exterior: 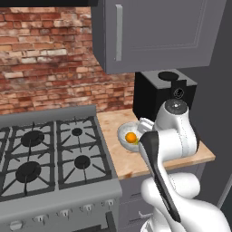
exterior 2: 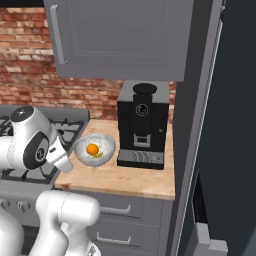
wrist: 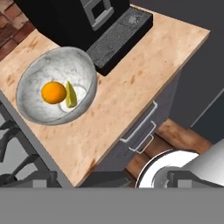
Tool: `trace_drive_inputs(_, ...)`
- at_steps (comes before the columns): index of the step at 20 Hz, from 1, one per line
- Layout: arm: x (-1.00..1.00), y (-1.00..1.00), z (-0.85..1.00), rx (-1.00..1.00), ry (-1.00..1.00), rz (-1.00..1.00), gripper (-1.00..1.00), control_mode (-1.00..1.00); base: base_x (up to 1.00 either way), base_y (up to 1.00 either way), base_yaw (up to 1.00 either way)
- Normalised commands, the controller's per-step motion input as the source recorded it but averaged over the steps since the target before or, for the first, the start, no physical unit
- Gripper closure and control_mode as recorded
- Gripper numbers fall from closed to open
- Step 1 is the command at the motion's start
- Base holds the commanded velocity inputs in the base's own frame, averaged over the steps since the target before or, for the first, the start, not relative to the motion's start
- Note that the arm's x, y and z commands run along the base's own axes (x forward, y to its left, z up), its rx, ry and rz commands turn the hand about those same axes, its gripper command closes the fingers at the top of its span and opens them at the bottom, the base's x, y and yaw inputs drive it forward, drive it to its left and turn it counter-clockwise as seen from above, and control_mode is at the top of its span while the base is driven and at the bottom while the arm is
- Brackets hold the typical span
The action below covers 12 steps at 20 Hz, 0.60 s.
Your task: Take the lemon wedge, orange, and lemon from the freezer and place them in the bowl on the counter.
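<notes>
Bowl (wrist: pixel 33 74) w/ orange (wrist: pixel 53 92), lemon wedge (wrist: pixel 71 95)

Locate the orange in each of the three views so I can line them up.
Left base view: the orange sits in the bowl, right of centre, just left of the white arm.
Right base view: the orange is left of centre, in the bowl.
Hand view: the orange is upper left, in the bowl, beside the lemon wedge.
Shared landmark: the black coffee machine next to the bowl.
</notes>
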Motion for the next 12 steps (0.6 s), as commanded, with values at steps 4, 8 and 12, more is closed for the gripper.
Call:
trace_drive_inputs(4,0.0,0.0,0.0,0.0,0.0,0.0,-1.0,1.0,-0.41,0.01,0.0)
trace_drive_inputs(8,0.0,0.0,0.0,0.0,0.0,0.0,-1.0,1.0,-0.42,0.0,0.0)
trace_drive_inputs(12,0.0,0.0,0.0,0.0,0.0,0.0,-1.0,1.0,-0.53,0.0,-0.02)
